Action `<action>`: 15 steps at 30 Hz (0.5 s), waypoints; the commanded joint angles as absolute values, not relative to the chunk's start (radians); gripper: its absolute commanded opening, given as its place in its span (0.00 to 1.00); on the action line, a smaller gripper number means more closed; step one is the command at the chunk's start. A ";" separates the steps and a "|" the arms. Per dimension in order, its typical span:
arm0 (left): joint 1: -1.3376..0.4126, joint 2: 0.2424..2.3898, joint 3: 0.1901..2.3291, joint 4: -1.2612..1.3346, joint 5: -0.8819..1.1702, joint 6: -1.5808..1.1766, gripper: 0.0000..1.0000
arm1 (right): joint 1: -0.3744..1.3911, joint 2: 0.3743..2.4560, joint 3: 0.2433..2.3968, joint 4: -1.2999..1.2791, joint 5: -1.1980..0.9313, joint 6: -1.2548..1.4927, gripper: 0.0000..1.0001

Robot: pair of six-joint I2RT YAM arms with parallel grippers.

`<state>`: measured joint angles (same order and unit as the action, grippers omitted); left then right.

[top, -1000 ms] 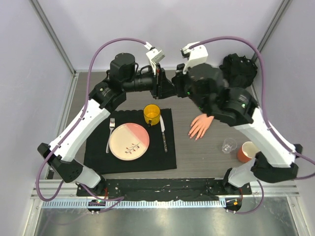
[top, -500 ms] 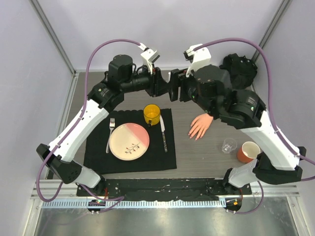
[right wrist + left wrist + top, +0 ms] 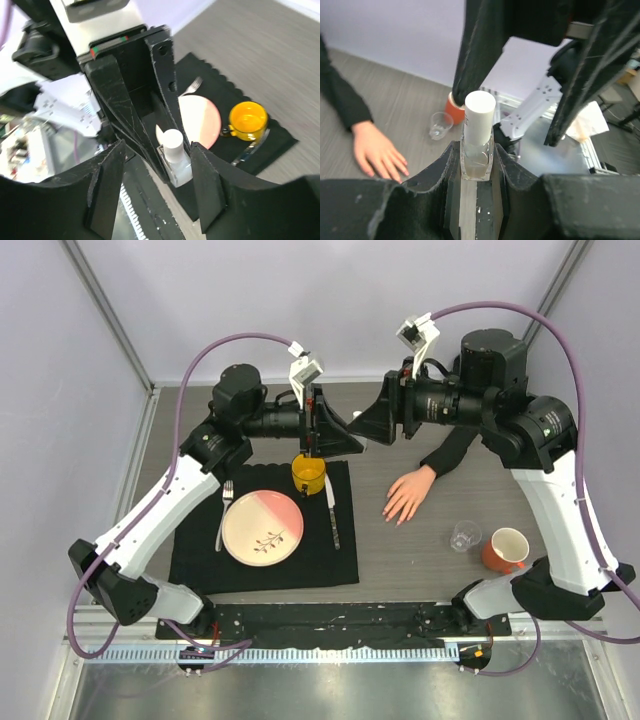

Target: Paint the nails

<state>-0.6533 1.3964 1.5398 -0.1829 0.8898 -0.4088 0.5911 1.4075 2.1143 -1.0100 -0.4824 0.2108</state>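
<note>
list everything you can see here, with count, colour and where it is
table: 1, grey wood grain, under everything
placemat: 1, black, left half of the table
plate: 1, pink and cream, middle of the placemat
fork: 1, silver, left of the plate
knife: 1, silver, right of the plate
mug: 1, yellow, far edge of the placemat
mannequin hand: 1, pale pink with black sleeve, palm down, right of the placemat
glass: 1, clear, near right of the table
cup: 1, orange, white inside, right of the glass
bottle: 1, clear, white cap, in the left gripper
left gripper: 1, black, shut on the bottle
right gripper: 1, black, open, facing the bottle
</note>
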 commanded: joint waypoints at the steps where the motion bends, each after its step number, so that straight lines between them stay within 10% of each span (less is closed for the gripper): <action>1: -0.650 1.368 1.534 0.034 1.026 -0.525 0.00 | 0.563 1.382 2.088 -0.954 -0.725 0.207 0.57; 15: -0.644 1.361 1.536 0.052 1.060 -0.541 0.00 | 0.555 1.347 1.991 -0.873 -0.730 0.213 0.36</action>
<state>-0.6502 1.3952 1.5249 -0.0219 1.0565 -0.5247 0.5522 1.3739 2.0048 -0.9287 -0.7120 0.2070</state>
